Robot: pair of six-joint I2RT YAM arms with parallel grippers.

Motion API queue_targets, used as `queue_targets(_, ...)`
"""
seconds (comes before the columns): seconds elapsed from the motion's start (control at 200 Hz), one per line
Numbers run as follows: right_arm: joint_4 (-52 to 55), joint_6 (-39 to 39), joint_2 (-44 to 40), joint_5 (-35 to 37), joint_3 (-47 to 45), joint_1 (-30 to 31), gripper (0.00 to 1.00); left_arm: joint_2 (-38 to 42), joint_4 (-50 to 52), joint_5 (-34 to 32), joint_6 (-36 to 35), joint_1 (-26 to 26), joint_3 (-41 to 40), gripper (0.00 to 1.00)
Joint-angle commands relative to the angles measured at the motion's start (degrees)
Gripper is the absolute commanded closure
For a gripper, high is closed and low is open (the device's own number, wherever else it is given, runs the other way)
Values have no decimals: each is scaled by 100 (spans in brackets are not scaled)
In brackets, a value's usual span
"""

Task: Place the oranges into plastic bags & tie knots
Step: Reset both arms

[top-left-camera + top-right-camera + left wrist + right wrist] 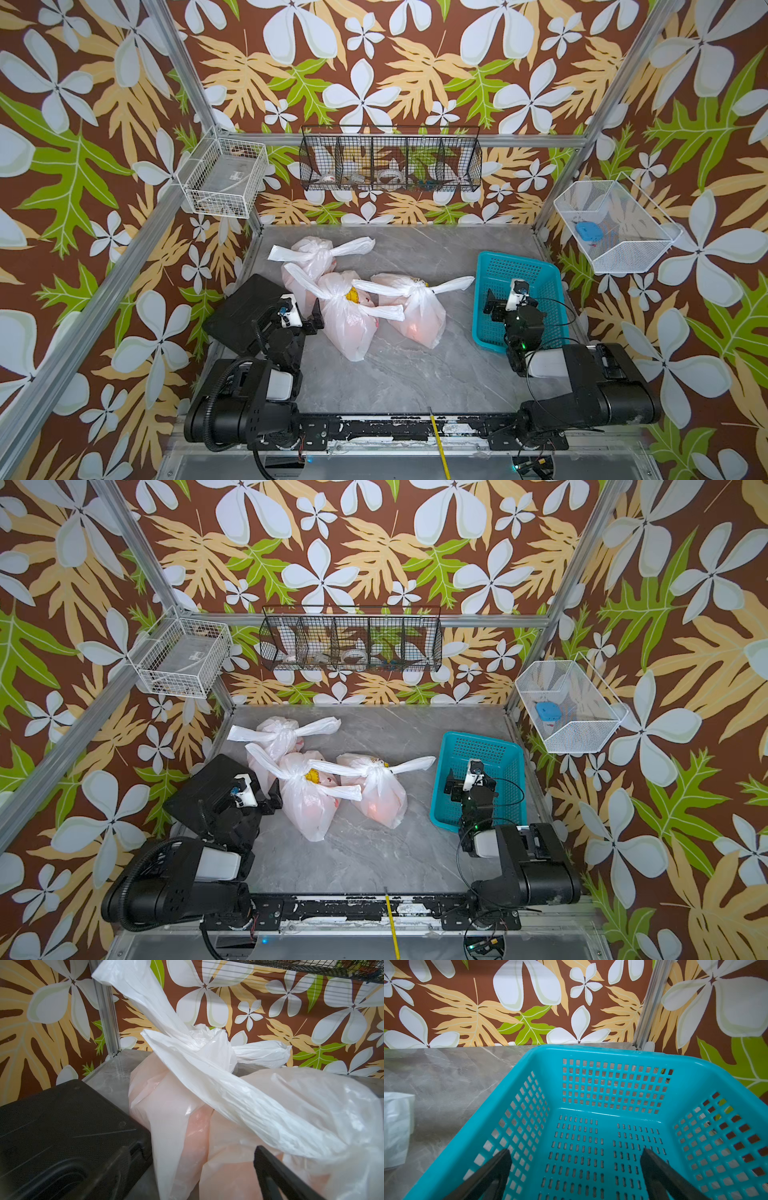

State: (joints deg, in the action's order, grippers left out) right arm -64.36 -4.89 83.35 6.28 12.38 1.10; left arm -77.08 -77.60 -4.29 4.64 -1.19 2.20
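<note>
Apparently the job is close to finished, so what we fear most is undoing it. Farthest left, a black case sits at the edge of the tabletop and the left arm reaches over it. The left jaws are spread and hold nothing, just beside the middle bag.

In the left wrist view a handle strip lies close above one finger. We judge that a careless pull-back could hook it, drag the bag or tug its knot loose.

The three plastic bags lean together near the middle of the tabletop, each tied. The oranges are inside them and show as an orange glow through the film, so a shove to one bag may roll its neighbours.

Further right, the strip end of the last bag reaches almost to the teal basket, which looks empty.

The right arm hangs over that basket with the right jaws spread wide on nothing. If it rises at a slant, it could catch a wall and tip or slide the basket into that strip.
</note>
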Motion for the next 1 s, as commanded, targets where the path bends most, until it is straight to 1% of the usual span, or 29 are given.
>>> queue_targets(0.0,-52,49,10,125,19,30,1,-139,-32,-302,163,3,341,5)
queue_targets(0.025,-59,45,7,121,19,35,1,-185,187,-320,188,5,488,5)
queue_targets(0.05,-55,49,6,123,20,36,1,-110,615,-322,179,4,613,5)
queue_targets(0.07,-56,49,6,120,19,37,1,-43,763,-272,139,5,641,5)
queue_targets(0.145,-51,51,15,104,32,31,1,-173,285,-263,151,5,537,5)
queue_targets(0.23,8,101,23,180,62,78,1,-71,579,-283,166,5,584,5)
queue_targets(0.245,11,102,28,178,64,82,1,-92,531,-291,168,5,574,1)
queue_targets(0.265,3,97,24,180,55,77,1,-125,435,-285,164,5,563,0)
queue_targets(0.605,-28,87,-3,218,22,75,1,-132,472,-205,133,5,581,0)
queue_targets(0.771,-896,41,-153,349,-552,76,1,-134,474,-203,133,11,587,0)
queue_targets(0.836,-1064,21,-179,380,-665,75,1,-132,472,-205,133,5,587,0)
queue_targets(0.891,-967,23,-145,395,-582,74,1,-133,470,-203,133,5,589,0)
queue_targets(0.996,-369,-18,-46,474,-188,74,1,-133,473,-212,133,5,589,0)
